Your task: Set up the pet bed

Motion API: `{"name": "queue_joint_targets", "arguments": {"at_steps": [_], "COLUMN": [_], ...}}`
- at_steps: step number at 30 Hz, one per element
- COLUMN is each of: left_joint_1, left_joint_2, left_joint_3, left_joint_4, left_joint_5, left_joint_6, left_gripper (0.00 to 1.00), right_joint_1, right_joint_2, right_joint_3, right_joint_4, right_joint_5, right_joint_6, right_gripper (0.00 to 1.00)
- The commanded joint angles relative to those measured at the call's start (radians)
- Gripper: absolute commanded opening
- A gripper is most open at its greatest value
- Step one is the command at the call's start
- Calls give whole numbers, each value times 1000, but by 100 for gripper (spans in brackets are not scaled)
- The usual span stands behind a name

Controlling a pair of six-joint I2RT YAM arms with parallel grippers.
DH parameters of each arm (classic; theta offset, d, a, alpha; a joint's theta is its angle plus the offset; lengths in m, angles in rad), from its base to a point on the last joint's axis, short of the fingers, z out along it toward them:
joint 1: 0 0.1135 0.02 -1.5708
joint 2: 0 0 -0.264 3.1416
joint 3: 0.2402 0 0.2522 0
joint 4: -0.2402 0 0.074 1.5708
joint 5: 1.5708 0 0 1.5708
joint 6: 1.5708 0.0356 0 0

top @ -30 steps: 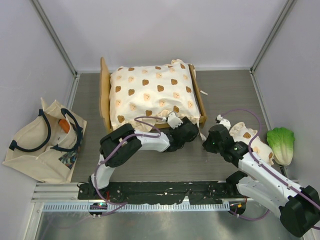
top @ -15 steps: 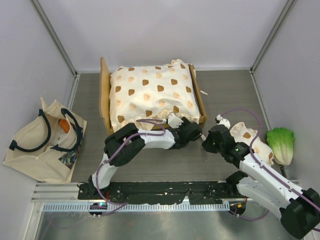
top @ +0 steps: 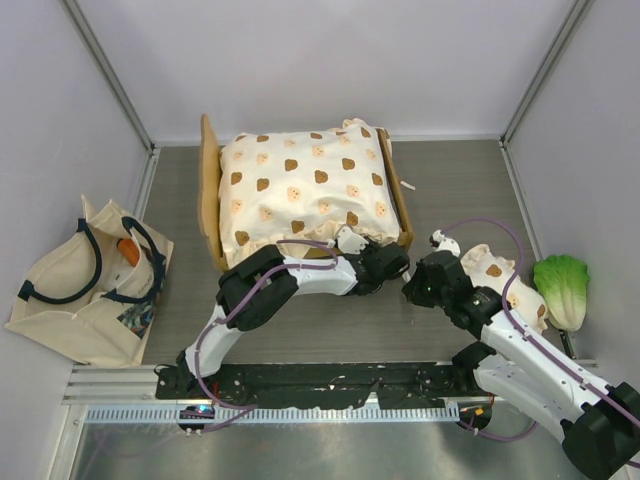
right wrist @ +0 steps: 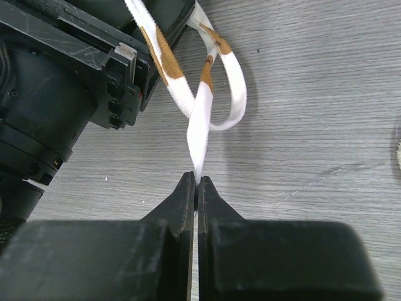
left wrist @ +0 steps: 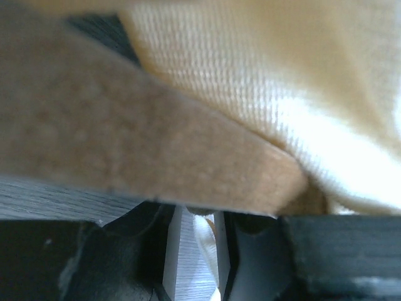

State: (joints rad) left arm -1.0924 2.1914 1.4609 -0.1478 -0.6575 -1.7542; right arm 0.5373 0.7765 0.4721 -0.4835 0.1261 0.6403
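Pet bed (top: pixel 210 190) sat back-centre on the table (top: pixel 470 190), headboard to the left, bear-print cushion (top: pixel 300 185) filling it.

R pincer (right wrist: pixel 195 188) was clamped on the end of a white tie (right wrist: pixel 199 128) w/ brown patches. Its jaws were fully together, and the tie ran up from the tips into a slack loop. L pincer (left wrist: pixel 197 235) was narrow, w/ a cream strip (left wrist: pixel 202 248) in the gap. Couldn't tell if the strip was pinched or just lying there. Directly above it was the brown bed rail (left wrist: pixel 156 157), cushion fabric bulging over it. Seen from overhead, both pincers were near each other at the bed's near right corner, low over the table.

Step in hand was prob. tying the cushion's ties at that corner to fix it to the frame. To do it well:
- L needs a sure bite on its strand before any pull.
- R's hold at the very end leaves length to work w/, so it's worth keeping.
- Tension should be gentle and along the table, not upward, since the bed looks light and could slide or tip.
- The loop should stay clear of L's black housing, where it could snag.

Further out, a small bear-print pillow (top: pixel 495 270) lay beside the R arm. A lettuce toy (top: pixel 562 285) was by the right wall and a tote bag (top: pixel 70 300) far left. None looked involved.
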Motion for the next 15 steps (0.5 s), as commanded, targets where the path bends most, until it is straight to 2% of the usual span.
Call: {"name": "queue_joint_targets", "arguments": {"at_steps": [1,9,11,15], "left_joint_1": [6,6,6,6], "left_joint_2": [96,87,74,44], "left_joint_3": [-28,-23,-28,-49], "left_joint_4": [-177,-196,-197,-197], "left_joint_5": [52,52,56,50], "left_joint_6": [-37,-10,4,44], "left_gripper": [28,12,11,0], "right_joint_1": [4,4,4,4], "right_joint_2": [-5,1,4,20], "right_joint_3": [5,5,8,16], "right_joint_4": [36,40,40,43], "right_joint_5": [-9,20,32,52], "right_joint_6": [-24,-24,-22,-25], "right_gripper": [1,1,1,1]}}
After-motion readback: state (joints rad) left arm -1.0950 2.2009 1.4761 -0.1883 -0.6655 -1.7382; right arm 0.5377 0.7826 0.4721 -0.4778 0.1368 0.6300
